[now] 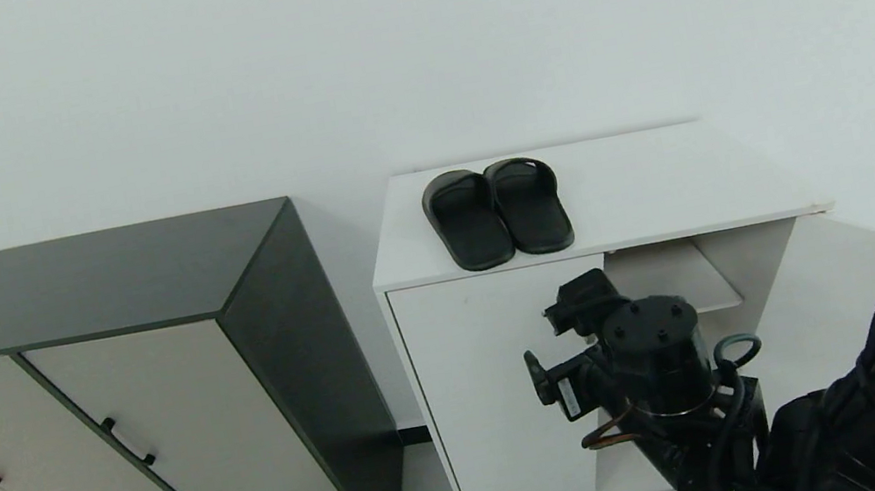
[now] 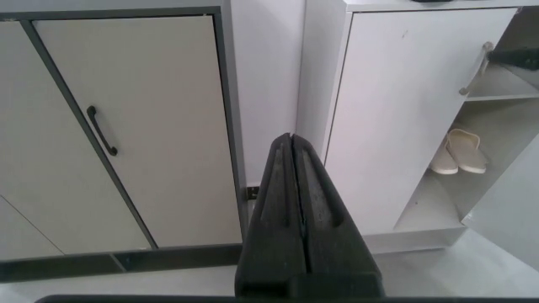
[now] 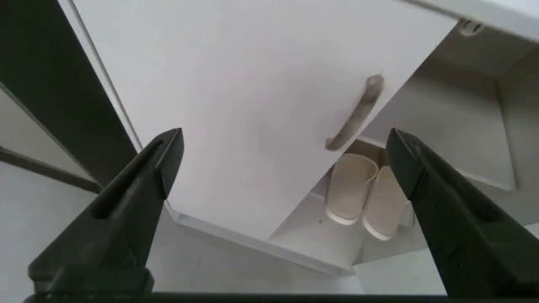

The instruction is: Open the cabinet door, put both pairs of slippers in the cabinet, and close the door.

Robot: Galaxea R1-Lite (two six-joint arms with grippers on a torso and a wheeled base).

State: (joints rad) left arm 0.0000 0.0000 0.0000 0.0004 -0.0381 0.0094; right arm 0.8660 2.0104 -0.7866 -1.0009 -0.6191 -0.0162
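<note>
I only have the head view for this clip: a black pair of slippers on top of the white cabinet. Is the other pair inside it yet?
Observer: Yes. The left wrist view shows pale slippers side by side on the floor of the white cabinet, in its open right side.
Operator: The right wrist blocks my view of the fingers. Open or shut?
Observer: Open. The right gripper has its fingers spread wide, with the door handle ahead between them, not gripped.
Operator: And the left one?
Observer: The left gripper is shut, holding nothing.
</note>
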